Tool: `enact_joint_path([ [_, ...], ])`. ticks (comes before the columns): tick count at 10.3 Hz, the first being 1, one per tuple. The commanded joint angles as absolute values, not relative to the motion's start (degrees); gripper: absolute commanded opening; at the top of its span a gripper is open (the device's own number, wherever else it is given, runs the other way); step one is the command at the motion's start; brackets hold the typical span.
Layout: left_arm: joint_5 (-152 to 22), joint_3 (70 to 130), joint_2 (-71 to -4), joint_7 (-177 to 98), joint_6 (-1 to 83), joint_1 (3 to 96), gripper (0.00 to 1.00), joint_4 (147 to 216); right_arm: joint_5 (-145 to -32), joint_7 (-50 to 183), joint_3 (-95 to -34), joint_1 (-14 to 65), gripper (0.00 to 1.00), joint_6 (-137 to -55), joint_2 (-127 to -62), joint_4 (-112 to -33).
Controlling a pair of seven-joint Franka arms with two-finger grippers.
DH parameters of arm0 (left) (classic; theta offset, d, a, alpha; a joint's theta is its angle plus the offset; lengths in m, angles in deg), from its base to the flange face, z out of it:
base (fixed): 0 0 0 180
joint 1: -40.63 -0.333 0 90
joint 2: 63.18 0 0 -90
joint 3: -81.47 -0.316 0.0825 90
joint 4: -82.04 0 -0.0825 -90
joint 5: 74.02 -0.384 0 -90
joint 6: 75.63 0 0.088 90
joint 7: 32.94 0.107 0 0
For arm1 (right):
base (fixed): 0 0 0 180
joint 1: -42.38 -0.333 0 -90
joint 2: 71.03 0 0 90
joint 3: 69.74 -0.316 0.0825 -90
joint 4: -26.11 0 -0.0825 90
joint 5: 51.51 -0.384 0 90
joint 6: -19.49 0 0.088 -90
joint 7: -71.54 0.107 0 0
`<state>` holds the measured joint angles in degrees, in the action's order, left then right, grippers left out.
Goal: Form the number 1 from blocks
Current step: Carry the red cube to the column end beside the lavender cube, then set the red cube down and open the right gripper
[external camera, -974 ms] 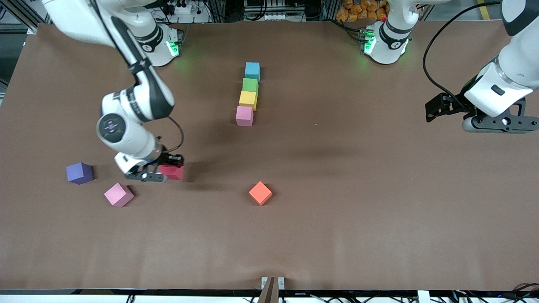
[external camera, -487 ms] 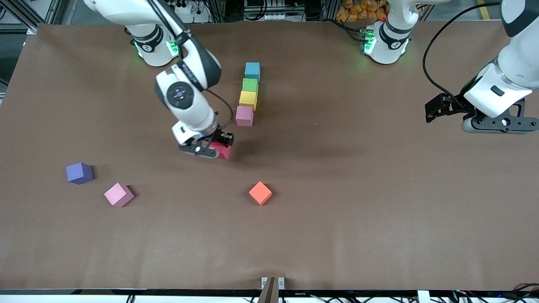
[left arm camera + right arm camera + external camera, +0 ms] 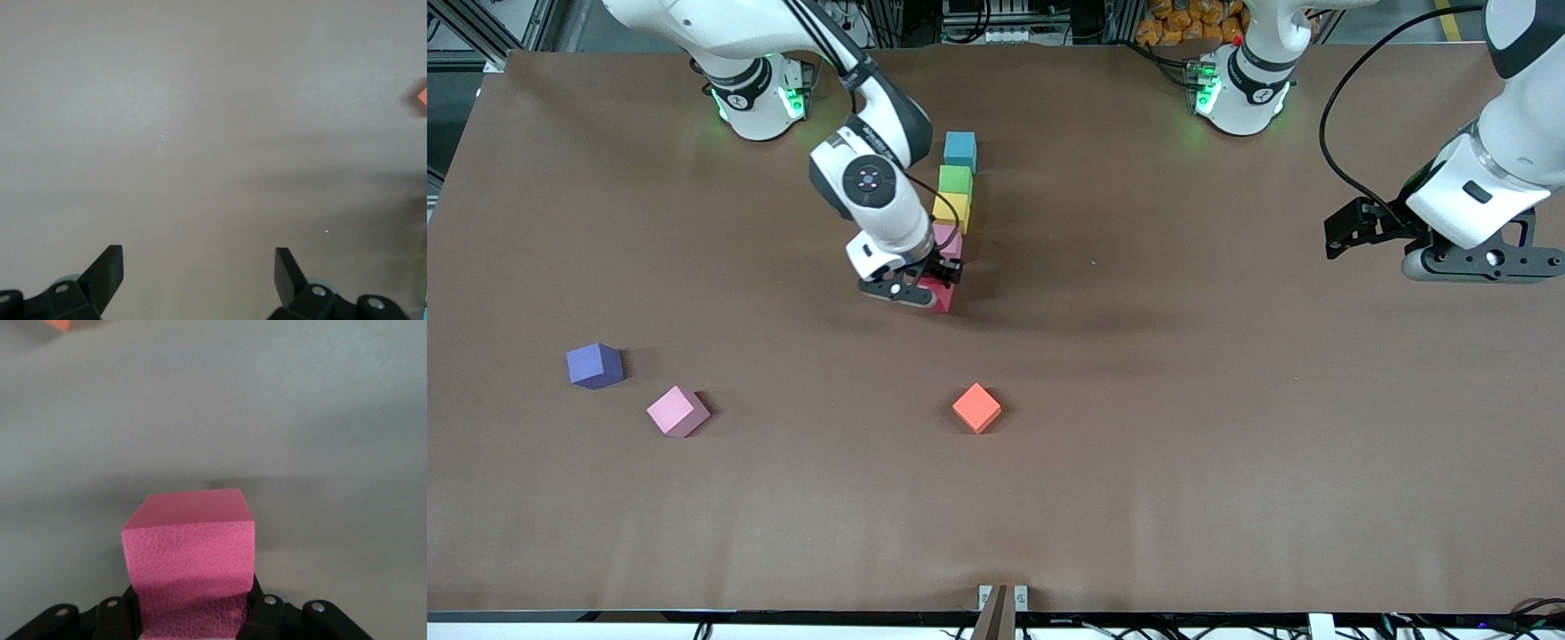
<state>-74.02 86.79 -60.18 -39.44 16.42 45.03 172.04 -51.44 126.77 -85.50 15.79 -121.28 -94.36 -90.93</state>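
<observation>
Blocks look like light, slightly squishy foam with a grippy pebbled skin, so pinching two flat sides works: the right end effector point(image 3: 927, 286) is clamped on the red block point(image 3: 941, 293) mid-surface beside the pink block point(image 3: 948, 240), while the left end effector point(image 3: 1463, 258) waits wide open.

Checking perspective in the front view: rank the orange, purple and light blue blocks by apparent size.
1. Purple block and orange block: alike, too close to rank.
2. Light blue block: smallest-looking, though farthest from the camera.
</observation>
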Motion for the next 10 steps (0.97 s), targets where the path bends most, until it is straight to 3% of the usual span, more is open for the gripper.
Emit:
enact_joint_path([
  [1,-73.58,86.83,-59.93,-38.03,16.3,44.85,1.0,171.16,-49.76,128.23,-85.48,14.96,0.0,-121.66,-94.58,-91.66],
  [10,-73.58,86.83,-59.75,-38.03,16.74,44.76,1.0,171.25,-45.45,129.55,-85.48,13.91,0.0,-123.33,-97.92,-92.63],
])
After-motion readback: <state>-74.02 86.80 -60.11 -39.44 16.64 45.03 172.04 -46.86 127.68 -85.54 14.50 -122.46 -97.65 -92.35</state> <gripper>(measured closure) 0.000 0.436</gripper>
